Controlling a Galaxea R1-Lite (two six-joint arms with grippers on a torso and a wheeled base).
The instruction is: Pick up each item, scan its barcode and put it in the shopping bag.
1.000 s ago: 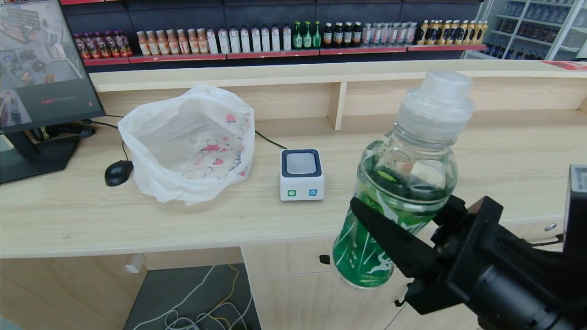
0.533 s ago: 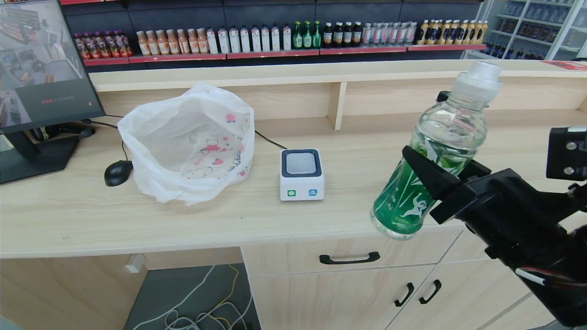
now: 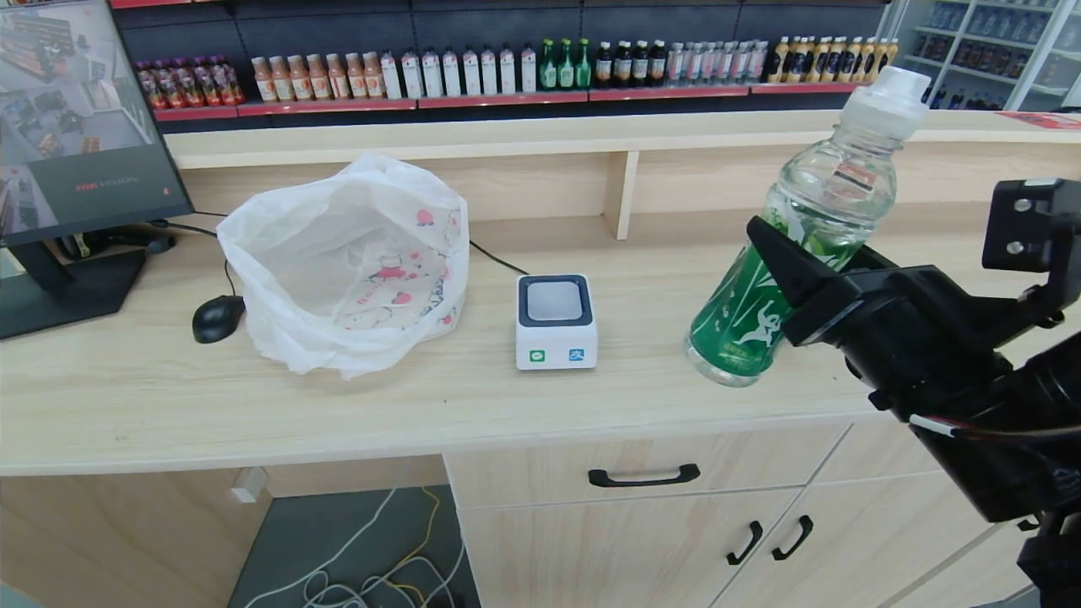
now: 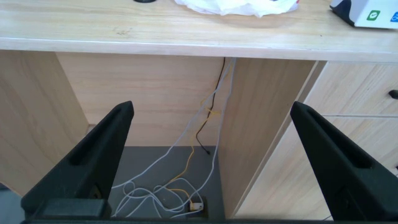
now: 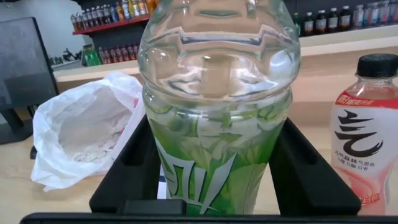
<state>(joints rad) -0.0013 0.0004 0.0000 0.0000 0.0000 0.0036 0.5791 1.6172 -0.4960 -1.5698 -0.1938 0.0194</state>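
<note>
My right gripper [image 3: 823, 270] is shut on a clear bottle with a green label [image 3: 781, 270] and a white cap, held tilted above the counter's right part, right of the white scanner box [image 3: 556, 321]. The same green-label bottle [image 5: 214, 124] stands between the black fingers [image 5: 127, 168] in the right wrist view. A white shopping bag [image 3: 355, 257] with red prints sits open on the counter, left of the scanner. My left gripper [image 4: 211, 155] is open and is in front of the counter, a little above the height of its top, facing the gap under the desk.
A second bottle with a black cap and pink-white label [image 5: 365, 134] stands on the counter to the right. A monitor [image 3: 72, 127] and a black mouse [image 3: 218, 317] are at far left. Drawers with black handles [image 3: 643, 477] lie below the counter edge. Cables [image 4: 186, 180] lie under the desk.
My right gripper has carried the bottle away from the camera, rightward and over the counter's right part. Bag, scanner and mouse have not moved.
</note>
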